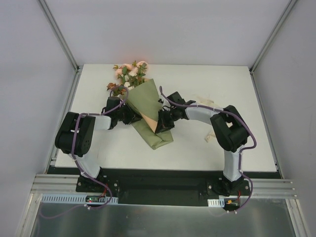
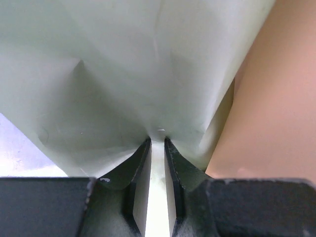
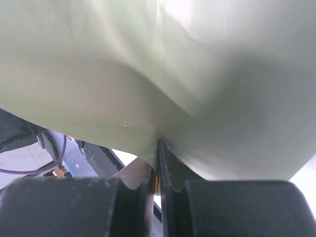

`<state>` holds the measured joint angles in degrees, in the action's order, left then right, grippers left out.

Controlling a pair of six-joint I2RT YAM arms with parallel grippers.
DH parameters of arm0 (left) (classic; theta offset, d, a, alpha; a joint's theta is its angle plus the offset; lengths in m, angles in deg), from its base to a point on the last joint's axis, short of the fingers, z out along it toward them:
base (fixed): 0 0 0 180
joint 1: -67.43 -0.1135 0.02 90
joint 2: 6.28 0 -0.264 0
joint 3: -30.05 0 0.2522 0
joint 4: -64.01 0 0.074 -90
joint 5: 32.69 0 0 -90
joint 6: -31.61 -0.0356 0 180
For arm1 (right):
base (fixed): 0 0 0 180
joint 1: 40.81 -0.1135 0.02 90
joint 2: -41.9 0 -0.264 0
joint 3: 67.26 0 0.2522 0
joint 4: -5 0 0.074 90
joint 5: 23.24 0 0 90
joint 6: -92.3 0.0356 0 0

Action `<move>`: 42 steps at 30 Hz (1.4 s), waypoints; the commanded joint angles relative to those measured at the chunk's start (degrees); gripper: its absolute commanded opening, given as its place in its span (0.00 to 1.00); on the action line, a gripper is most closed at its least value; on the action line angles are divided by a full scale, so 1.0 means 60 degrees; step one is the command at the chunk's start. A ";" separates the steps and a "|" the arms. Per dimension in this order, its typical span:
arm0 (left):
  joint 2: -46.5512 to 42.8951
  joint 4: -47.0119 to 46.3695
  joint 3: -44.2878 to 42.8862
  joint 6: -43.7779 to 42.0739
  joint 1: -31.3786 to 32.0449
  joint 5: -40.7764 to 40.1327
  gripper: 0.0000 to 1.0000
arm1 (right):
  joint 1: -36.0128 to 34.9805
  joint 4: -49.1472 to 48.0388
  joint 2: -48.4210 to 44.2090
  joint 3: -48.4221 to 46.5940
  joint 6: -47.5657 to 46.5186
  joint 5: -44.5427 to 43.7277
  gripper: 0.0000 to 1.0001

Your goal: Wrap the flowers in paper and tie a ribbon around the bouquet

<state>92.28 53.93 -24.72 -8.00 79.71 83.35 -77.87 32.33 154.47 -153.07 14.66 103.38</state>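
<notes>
The left hand [image 2: 157,140] is nearly closed, its fingertips still slightly apart at the olive paper [image 2: 123,64]. The right hand [image 3: 158,145], facing it, nips the same sheet with its fingers almost together. The flowers [image 1: 129,74] poke out of the wrap beyond both hands, lying on the surface [image 1: 222,84].

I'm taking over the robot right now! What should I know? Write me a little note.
Left tool: slightly open at the paper, not yet shut on it.
Right tool: shut on the paper, from the other side.
Flowers: blooms poke out of the paper's far end.
Ribbon: lying loose on the table, right of the paper, not held.
Done: paper folded round the stems.
Left: finish the wrap, tie the ribbon.
</notes>
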 commanded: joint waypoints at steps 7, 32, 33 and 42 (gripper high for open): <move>0.0140 -0.0422 0.0008 0.0009 -0.0039 -0.0459 0.14 | -0.0298 -0.0151 0.0413 -0.0604 0.0064 0.0576 0.18; -0.5090 0.2744 0.1636 0.0347 -0.2734 0.1970 0.69 | -0.0401 -0.0781 0.0237 -0.0413 0.0108 0.0518 0.64; -0.5031 0.2670 0.1578 0.0477 -0.2719 0.1988 0.70 | -0.0401 -0.0781 0.0251 -0.0413 0.0108 0.0532 0.64; -0.2398 0.2332 0.0087 -0.0310 -0.2368 0.1359 0.72 | -0.0415 -0.0810 0.0310 -0.0530 0.0210 0.0693 0.64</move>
<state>70.45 69.69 -18.06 -5.77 65.02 92.84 -80.03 28.39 157.19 -154.82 15.39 105.59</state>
